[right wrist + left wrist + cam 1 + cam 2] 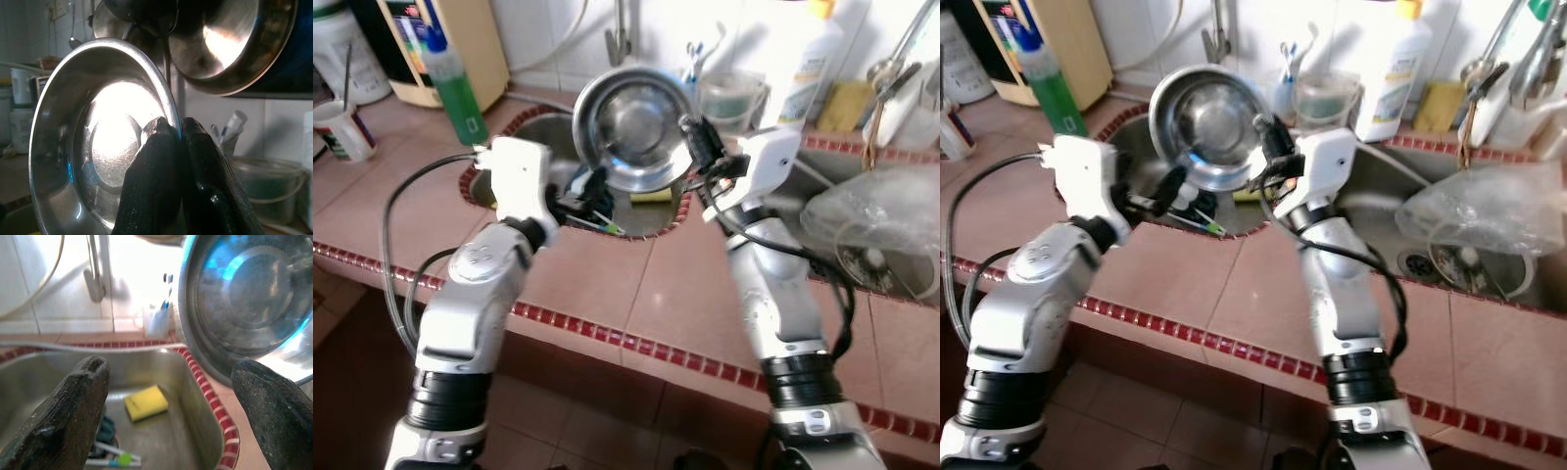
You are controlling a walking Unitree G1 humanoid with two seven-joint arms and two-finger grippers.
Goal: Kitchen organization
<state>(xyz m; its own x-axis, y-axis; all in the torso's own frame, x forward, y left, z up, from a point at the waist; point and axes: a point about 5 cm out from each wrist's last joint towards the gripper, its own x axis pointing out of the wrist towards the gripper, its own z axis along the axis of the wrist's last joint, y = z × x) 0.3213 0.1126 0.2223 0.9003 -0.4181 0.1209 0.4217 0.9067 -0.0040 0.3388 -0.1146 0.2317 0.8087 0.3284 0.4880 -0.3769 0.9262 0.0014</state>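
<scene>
A steel bowl [631, 127] hangs tilted above the sink [540, 132], its hollow facing me. My right gripper [689, 129] is shut on the bowl's right rim; in the right wrist view both fingers [168, 161] pinch the rim of the bowl [98, 142]. My left gripper [590, 192] stands open just over the sink's front edge, below and left of the bowl, not touching it. Seen from the left wrist, the bowl [249, 308] is past the fingers [73, 406], with a yellow sponge [145, 402] lying in the basin.
A green bottle [458, 88] and a cup [344, 130] stand at the left. A white detergent bottle [808, 59] and a clear tub [732, 98] are behind the sink. A crumpled plastic bag [876, 220] lies in the right basin. Pots [234, 44] hang on the wall.
</scene>
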